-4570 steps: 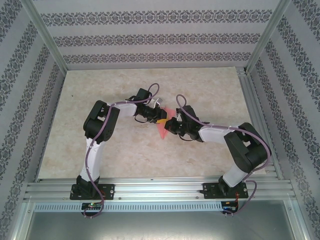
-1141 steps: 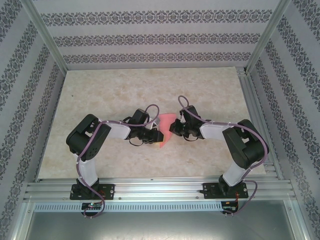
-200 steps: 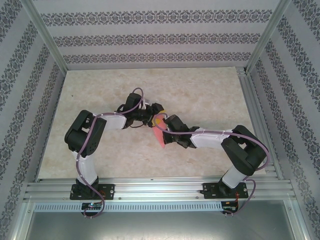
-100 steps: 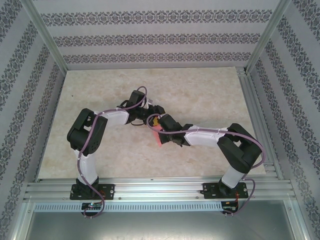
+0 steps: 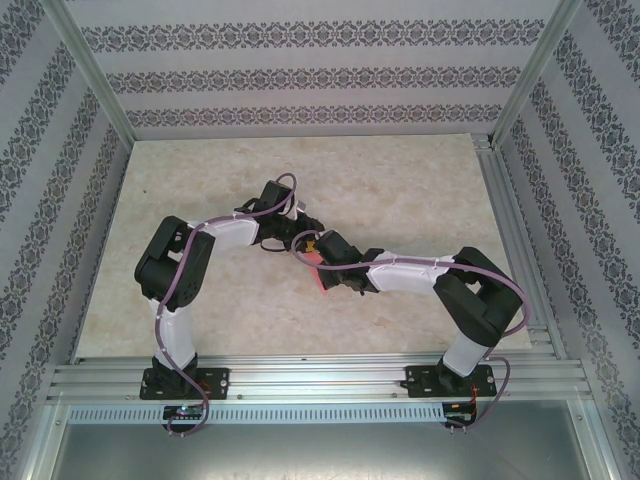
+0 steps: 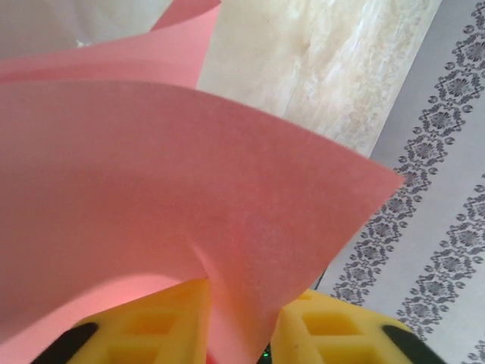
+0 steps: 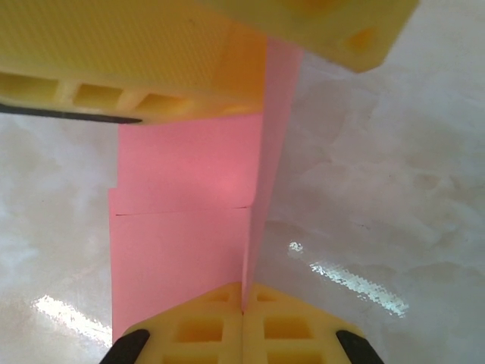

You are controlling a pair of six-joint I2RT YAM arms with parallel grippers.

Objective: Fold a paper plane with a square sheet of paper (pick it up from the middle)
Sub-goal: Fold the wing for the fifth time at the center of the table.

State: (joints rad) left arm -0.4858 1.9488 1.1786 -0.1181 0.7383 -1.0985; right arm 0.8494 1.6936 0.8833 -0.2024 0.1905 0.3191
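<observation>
The square sheet of paper (image 5: 322,279) is pink and partly folded, held off the table between the two arms near the middle. My right gripper (image 7: 242,307) is shut on its upright crease, and a flat pink panel (image 7: 182,227) spreads out to the left of that crease. My left gripper (image 6: 242,303) reaches in from the far side. Its yellow fingers (image 6: 163,322) stand a narrow gap apart with a bulging fold of the paper (image 6: 189,189) between them. The left gripper (image 5: 305,237) and the right gripper (image 5: 322,265) almost touch.
The marbled tabletop (image 5: 420,190) lies bare around the arms. Patterned walls (image 5: 300,75) and metal frame posts (image 5: 95,80) close it in on three sides. The rail (image 5: 320,378) with both arm bases runs along the near edge.
The left jaws have kept their gap around the paper's far end. The right arm has turned its gripper, and the left wrist has shifted slightly.
</observation>
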